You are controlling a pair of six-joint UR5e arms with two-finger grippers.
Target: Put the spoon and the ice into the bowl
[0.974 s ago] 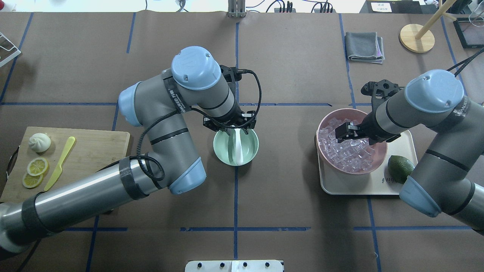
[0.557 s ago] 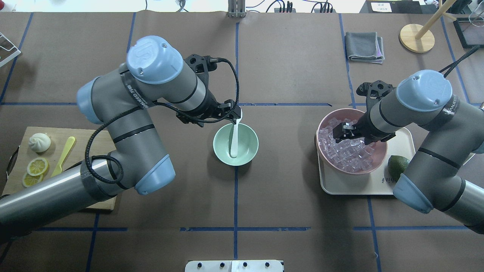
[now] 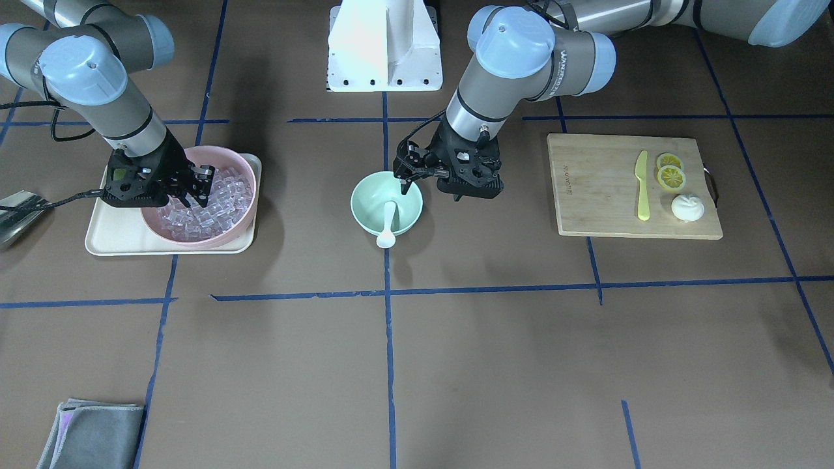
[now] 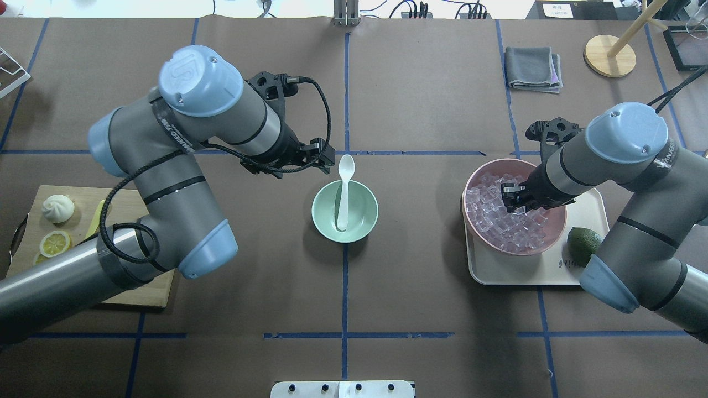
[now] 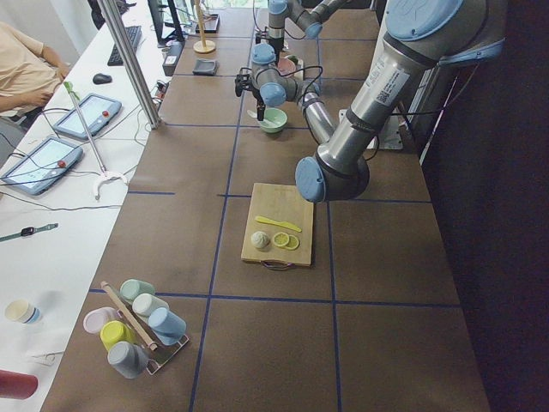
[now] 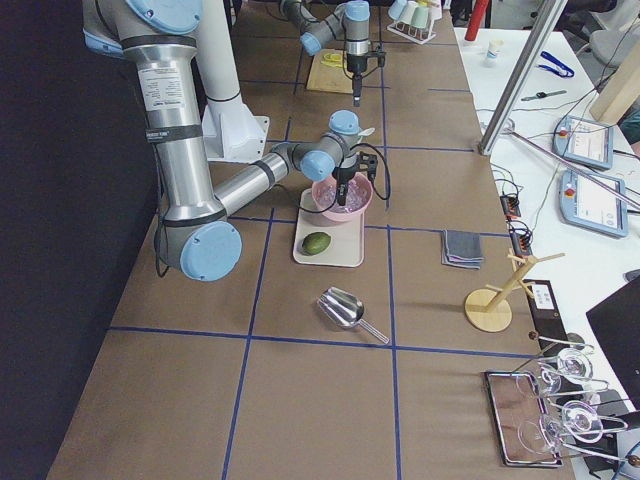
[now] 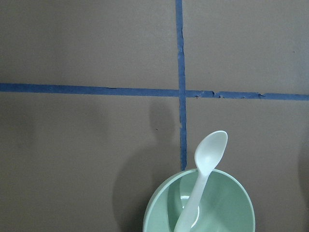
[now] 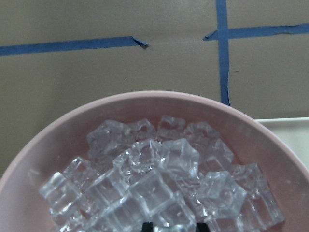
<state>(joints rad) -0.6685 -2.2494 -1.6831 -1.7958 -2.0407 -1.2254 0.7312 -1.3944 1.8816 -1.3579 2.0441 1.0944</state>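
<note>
The white spoon (image 4: 344, 190) lies free in the mint-green bowl (image 4: 362, 221), handle down inside and scoop sticking out over the far rim; it also shows in the left wrist view (image 7: 207, 159). My left gripper (image 4: 326, 156) is open and empty, just left of the scoop and above the table. Clear ice cubes (image 4: 498, 221) fill the pink bowl (image 4: 475, 177). My right gripper (image 4: 511, 200) is closing and lowered into the ice. In the right wrist view its fingertips (image 8: 145, 226) stand either side of a cube (image 8: 169, 208).
The pink bowl stands on a cream tray (image 4: 553, 273) beside a green avocado (image 4: 585, 243). A cutting board (image 4: 144, 210) at the left holds a yellow-green knife (image 4: 98, 213), lemon slices and a bun. A grey cloth (image 4: 534, 67) and a wooden stand (image 4: 609, 55) are at the far right.
My left gripper has let go of the spoon and pulled back to the left. The spoon stays in the mint bowl. My right gripper has dropped lower into the ice.
</note>
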